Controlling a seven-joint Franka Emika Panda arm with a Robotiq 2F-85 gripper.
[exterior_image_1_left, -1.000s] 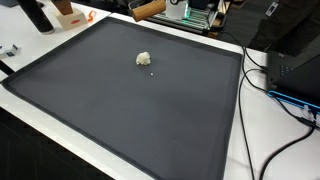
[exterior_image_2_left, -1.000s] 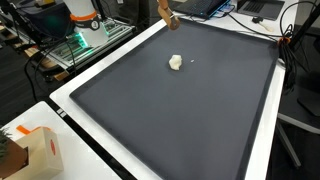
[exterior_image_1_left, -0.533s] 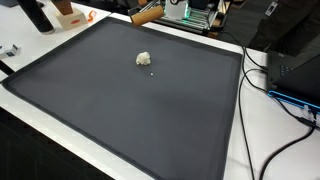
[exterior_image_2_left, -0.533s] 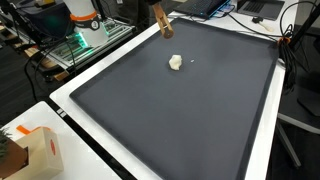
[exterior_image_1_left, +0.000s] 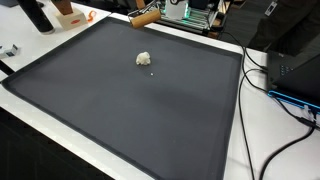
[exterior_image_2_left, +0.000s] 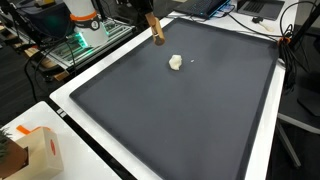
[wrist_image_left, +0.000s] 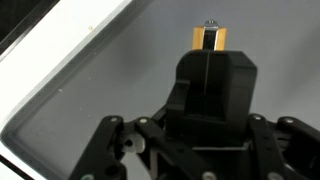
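Gripper (wrist_image_left: 209, 60): jaws closed narrow on a tan wooden block (wrist_image_left: 209, 38), which juts past the fingertips | Location: at the edge of the dark grey mat (exterior_image_2_left: 180, 110) | Nearby: small white crumpled lump (exterior_image_2_left: 176, 62), apart from the block.

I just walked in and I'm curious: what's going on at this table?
A robot arm's gripper is shut on a tan stick and holds it tilted near one edge of a big dark mat. A small white crumpled lump lies on the mat, close to the stick's lower end but not touching it.
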